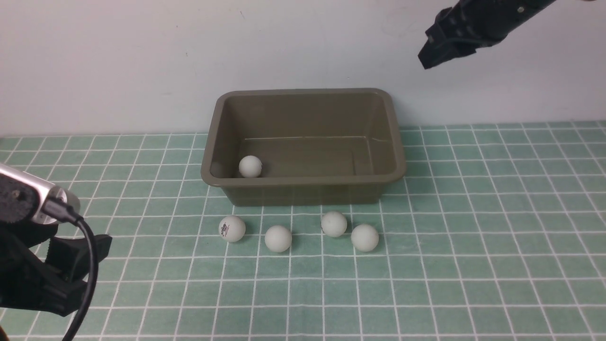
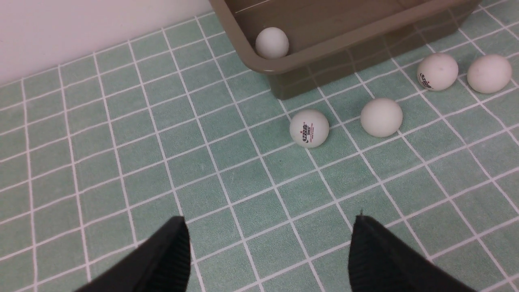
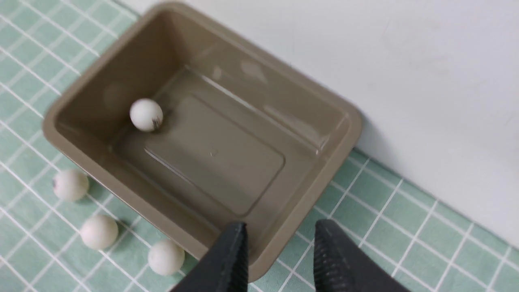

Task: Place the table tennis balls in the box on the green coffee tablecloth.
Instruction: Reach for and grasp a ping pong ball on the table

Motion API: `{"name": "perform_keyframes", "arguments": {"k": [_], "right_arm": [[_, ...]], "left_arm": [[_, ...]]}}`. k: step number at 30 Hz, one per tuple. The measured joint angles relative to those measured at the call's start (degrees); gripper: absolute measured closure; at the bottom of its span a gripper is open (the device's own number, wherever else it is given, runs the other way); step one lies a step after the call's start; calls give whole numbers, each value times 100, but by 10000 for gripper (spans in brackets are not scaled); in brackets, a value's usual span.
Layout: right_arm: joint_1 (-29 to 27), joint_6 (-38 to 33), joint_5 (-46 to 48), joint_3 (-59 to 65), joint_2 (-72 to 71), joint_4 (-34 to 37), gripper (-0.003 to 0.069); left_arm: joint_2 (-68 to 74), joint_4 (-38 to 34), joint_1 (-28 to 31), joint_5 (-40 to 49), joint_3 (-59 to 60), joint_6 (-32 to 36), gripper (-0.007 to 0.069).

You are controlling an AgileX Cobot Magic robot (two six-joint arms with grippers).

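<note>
The olive-brown box (image 1: pixel 303 181) stands on the green coffee tablecloth (image 1: pixel 473 237) against the wall. One table tennis ball (image 1: pixel 250 166) lies inside it near its left front corner, also seen as a ball (image 3: pixel 146 114) in the right wrist view. Several more balls lie in a row on the cloth just in front of the box, from a printed one (image 1: pixel 232 228) to the rightmost (image 1: pixel 364 237). My right gripper (image 1: pixel 428 59) hangs high, above and to the right of the box, drawn in and holding nothing (image 3: pixel 277 227). My left gripper (image 2: pixel 267 221) is open low at the front left, empty.
A white wall rises directly behind the box. The cloth runs to the frame edges on both sides and toward the front. The left arm's camera and cable (image 1: pixel 57 208) fill the lower left corner.
</note>
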Motion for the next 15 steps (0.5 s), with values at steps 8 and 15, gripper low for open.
{"name": "perform_keyframes", "arguments": {"k": [8, 15], "right_arm": [[-5, 365, 23, 650, -1222, 224, 443], [-5, -129, -6, 2572, -1992, 859, 443]], "left_arm": [[0, 0, 0, 0, 0, 0, 153], [0, 0, 0, 0, 0, 0, 153]]}}
